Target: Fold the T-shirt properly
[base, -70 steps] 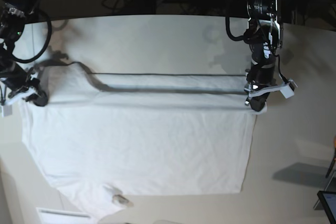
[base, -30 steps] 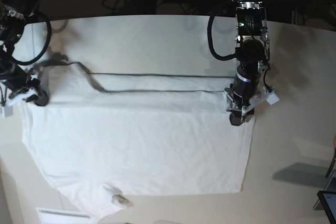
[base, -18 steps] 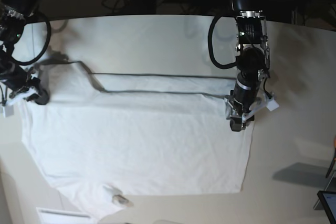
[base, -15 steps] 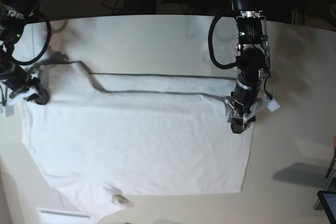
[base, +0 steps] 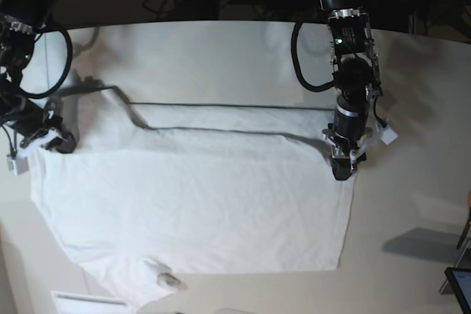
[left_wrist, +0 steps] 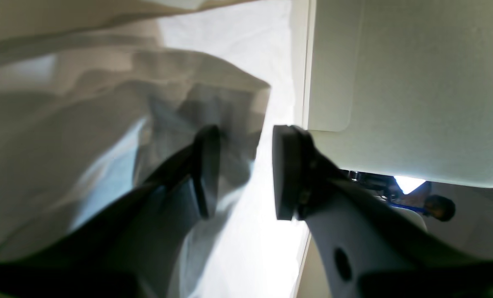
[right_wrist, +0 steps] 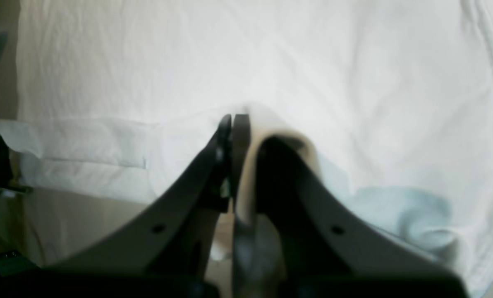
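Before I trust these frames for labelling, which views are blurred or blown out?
Left wrist: T-shirt near the lens is soft, bright glare beneath the left gripper. Right wrist: right gripper blurred, cloth overexposed. Base: sharp, table evenly lit.

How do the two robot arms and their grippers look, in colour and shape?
Both arms are black, jointed, with looping black cables. The left gripper has dark, curved, tapering fingers with flat pads and a white piece at its wrist. The right gripper looks alike, with small round holes in its fingers.
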Robot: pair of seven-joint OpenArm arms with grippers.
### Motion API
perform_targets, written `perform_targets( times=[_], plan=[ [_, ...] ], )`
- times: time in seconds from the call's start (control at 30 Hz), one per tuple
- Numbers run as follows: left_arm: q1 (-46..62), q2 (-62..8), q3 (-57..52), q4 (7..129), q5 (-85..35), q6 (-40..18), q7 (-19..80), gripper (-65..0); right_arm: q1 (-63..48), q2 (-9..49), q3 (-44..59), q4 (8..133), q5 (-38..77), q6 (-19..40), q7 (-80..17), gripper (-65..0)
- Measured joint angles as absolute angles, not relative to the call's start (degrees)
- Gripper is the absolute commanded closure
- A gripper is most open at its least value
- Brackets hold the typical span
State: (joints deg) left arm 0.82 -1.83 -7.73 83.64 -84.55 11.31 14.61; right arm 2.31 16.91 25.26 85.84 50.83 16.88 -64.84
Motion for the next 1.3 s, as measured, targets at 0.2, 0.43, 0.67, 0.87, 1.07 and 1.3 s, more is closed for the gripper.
perform_targets(
  times=[0.2, 0.43, 0.67, 0.87, 1.07, 1.3],
  plan=[
    [-0.71, -2.66, -7.84, 80.29, -84.55, 8.97, 14.59, -21.8, 2.81, 16.86, 25.26, 85.80, 50.94, 16.86, -64.88, -0.3],
    [-2.15, -2.74, -7.62, 79.59, -84.55, 7.42, 14.57, -21.8, 3.14, 16.93, 25.32, 85.30, 51.00, 16.88, -64.86, -1.0],
    [-2.83, -2.76, -7.62, 79.68, -84.53, 7.05, 14.57, -21.7, 4.49, 16.95, 25.47, 79.99, 51.07, 16.64, -65.47, -21.0],
    [-2.57, -2.98, -7.62, 79.59, -84.55, 7.03, 14.57, -21.7, 6.17, 16.91, 25.52, 79.70, 51.22, 16.67, -66.41, -27.6],
    [-2.57, -3.03, -7.62, 79.59, -84.55, 7.03, 14.59, -21.7, 8.23, 15.59, 26.28, 79.70, 54.94, 16.64, -72.55, -23.6],
    [-2.55, -3.05, -7.60, 79.59, -84.53, 7.03, 14.59, -21.7, 5.93, 15.31, 29.41, 78.08, 55.09, 9.13, -73.89, -23.1]
  ],
)
